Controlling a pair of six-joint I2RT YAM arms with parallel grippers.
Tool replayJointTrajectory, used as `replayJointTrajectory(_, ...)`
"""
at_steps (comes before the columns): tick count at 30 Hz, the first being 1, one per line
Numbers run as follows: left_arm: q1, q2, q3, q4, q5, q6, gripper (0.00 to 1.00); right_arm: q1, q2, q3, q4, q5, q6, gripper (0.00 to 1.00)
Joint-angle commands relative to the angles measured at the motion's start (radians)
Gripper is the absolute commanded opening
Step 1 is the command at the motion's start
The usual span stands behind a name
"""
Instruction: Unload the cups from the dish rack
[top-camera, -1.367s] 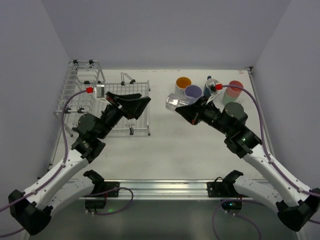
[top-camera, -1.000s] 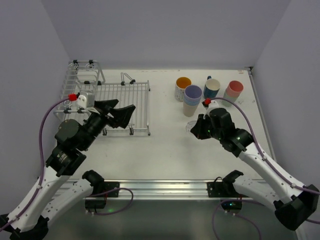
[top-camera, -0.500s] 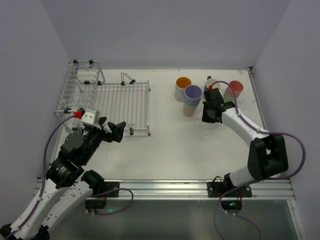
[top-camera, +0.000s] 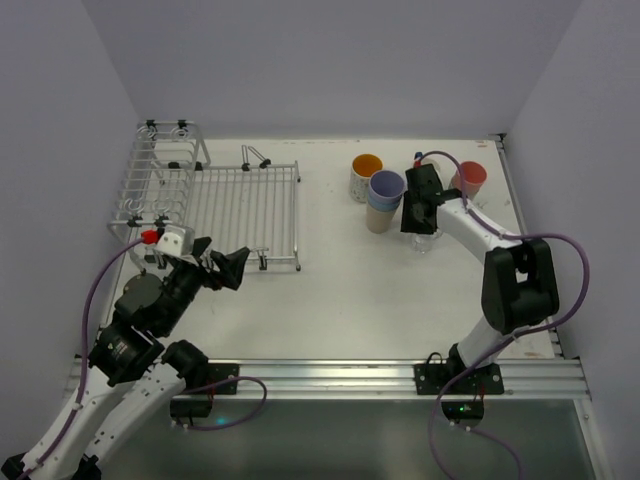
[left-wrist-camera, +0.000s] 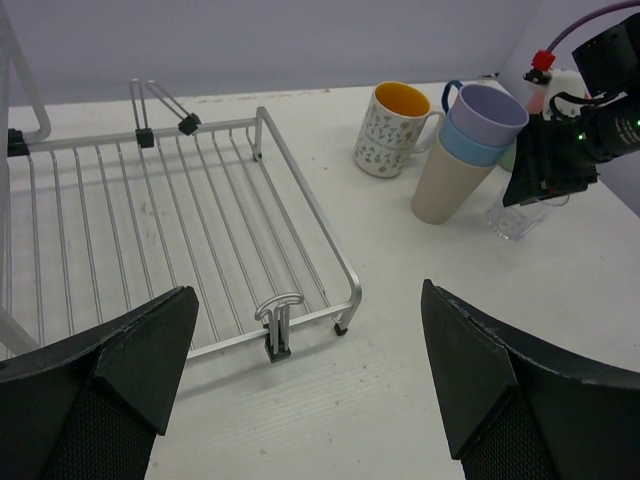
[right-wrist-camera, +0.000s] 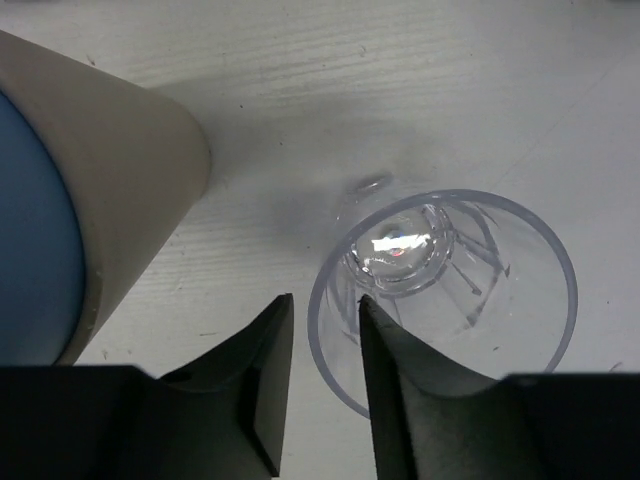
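Observation:
The dish rack (top-camera: 298, 215) is a silver wire tray with a taller basket (top-camera: 165, 170) at its far left; no cups show on its flat grid (left-wrist-camera: 310, 225). A clear cup (top-camera: 425, 243) stands upright on the table right of the cup group. My right gripper (top-camera: 421, 230) hangs over it. In the right wrist view its jaws (right-wrist-camera: 325, 300) stand slightly apart astride the cup's rim (right-wrist-camera: 450, 290), one finger inside and one outside, with a gap at the outer finger. My left gripper (top-camera: 225, 268) is wide open and empty in front of the rack's near edge (left-wrist-camera: 307, 290).
A white speckled orange-lined mug (top-camera: 366, 176) (left-wrist-camera: 392, 128), a lilac-blue-beige stack of tumblers (top-camera: 384, 200) (left-wrist-camera: 470, 150) (right-wrist-camera: 90, 190) and a pink tumbler (top-camera: 467, 180) stand at the back right. The right arm hides things behind it. A wall edge runs along the right side.
My right arm carried the clear cup from mid-table to the cup group and set it upright. My left arm drew back from over the rack toward the near left, still open.

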Motion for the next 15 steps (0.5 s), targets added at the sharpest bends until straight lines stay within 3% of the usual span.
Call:
replayJointTrajectory(1, 0.000, 0.010, -0.007, 0.012, 0.034, 0.043, 1.00, -0.007, -0.037, 0.007, 0.017, -0.004, -0.018, 0.38)
replayJointTrajectory(9, 0.000, 0.034, 0.016, 0.017, 0.022, 0.029, 1.00, -0.007, -0.241, -0.053, 0.037, -0.052, 0.005, 0.68)
replayJointTrajectory(13, 0.000, 0.080, 0.073, 0.040, 0.068, 0.006, 1.00, -0.006, -0.473, -0.119, 0.060, -0.084, 0.024, 0.90)
replayJointTrajectory(15, 0.000, 0.125, 0.126, 0.048, 0.108, -0.003, 1.00, -0.006, -0.561, -0.153, 0.074, -0.089, 0.032, 0.94)
